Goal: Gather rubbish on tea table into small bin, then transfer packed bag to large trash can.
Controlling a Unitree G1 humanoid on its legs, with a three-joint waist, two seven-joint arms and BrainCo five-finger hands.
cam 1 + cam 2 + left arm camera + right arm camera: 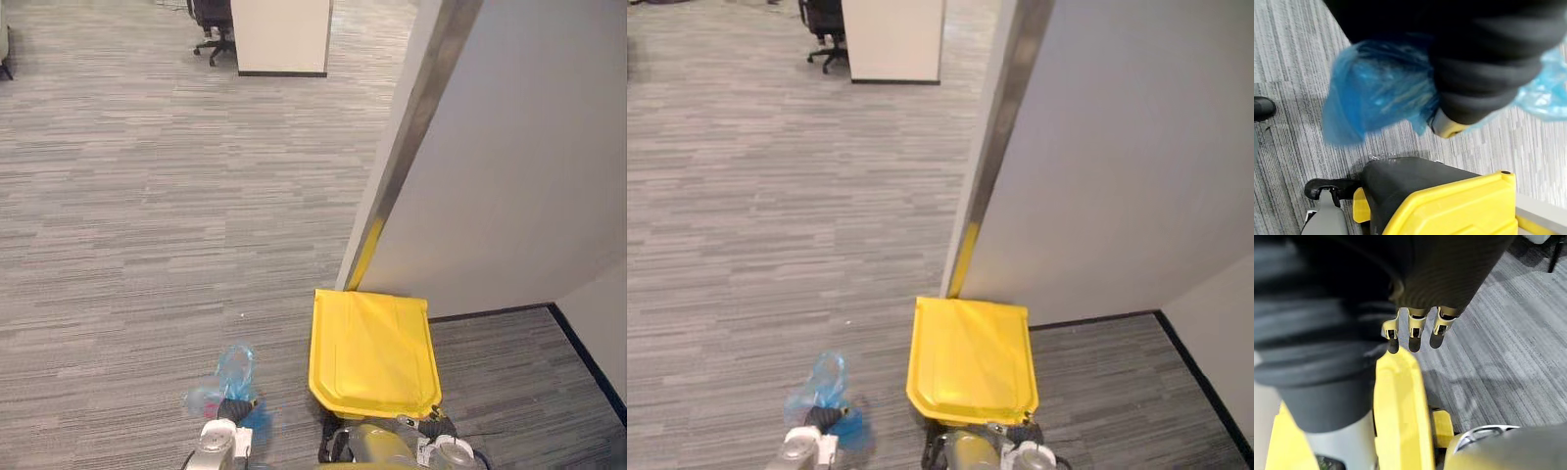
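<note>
My left hand (1448, 128) is clenched on the gathered plastic of the bag (1376, 103) - the blue film bunches round the hand and hides most of the grip. The bag hangs clear of the carpet (147, 215), just ahead of the hand.

I judge it light and limp. The film is thin, see-through and crumpled, so it has no stiffness and will swing, sag and slide through a loose hold. It could tear on a hard edge. The best hold is where I have it, at the bunched neck, with the belly left to hang free.

Beside that hand, towards my right, stands the can (1405, 181), black with a yellow lid (372, 352). The lid looks rigid and smooth, and its near edge is the place to lift from.

My right hand (1415, 325) is at that near edge. I cannot tell whether it grips the lid or only rests against it, nor how far the lid is raised.

Past the can rises a pale wall (509, 176). Well beyond both hands, across the carpet, a chair (211, 24) stands.

I can read no label, brand or writing on the bag, lid or can.
</note>
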